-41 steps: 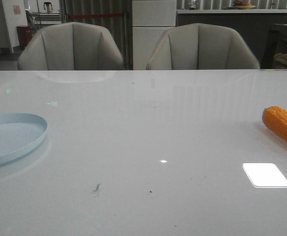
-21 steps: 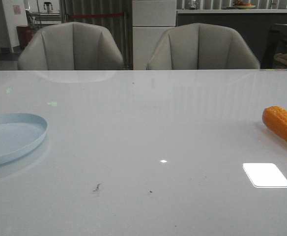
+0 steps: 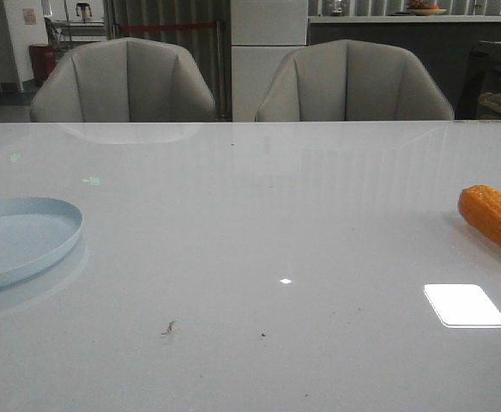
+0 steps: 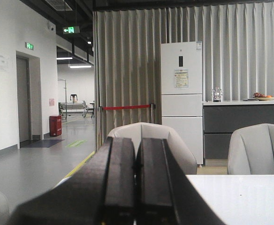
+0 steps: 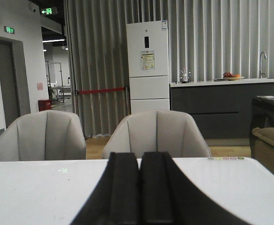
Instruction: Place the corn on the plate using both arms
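An orange corn (image 3: 495,221) lies on the white table at the far right edge of the front view, partly cut off by the frame. The pale blue plate (image 3: 27,225) sits at the far left of the table with nothing on it. Neither arm shows in the front view. In the left wrist view my left gripper (image 4: 135,143) is shut, its black fingers pressed together and holding nothing. My right gripper (image 5: 139,157) is likewise shut on nothing in the right wrist view. Neither wrist view shows the corn or the plate.
Two grey chairs (image 3: 126,81) (image 3: 353,81) stand behind the table's far edge. A white fridge (image 5: 148,65) and a dark counter (image 5: 226,101) stand further back. A bright light patch (image 3: 463,305) reflects on the table (image 3: 268,223) near the corn.
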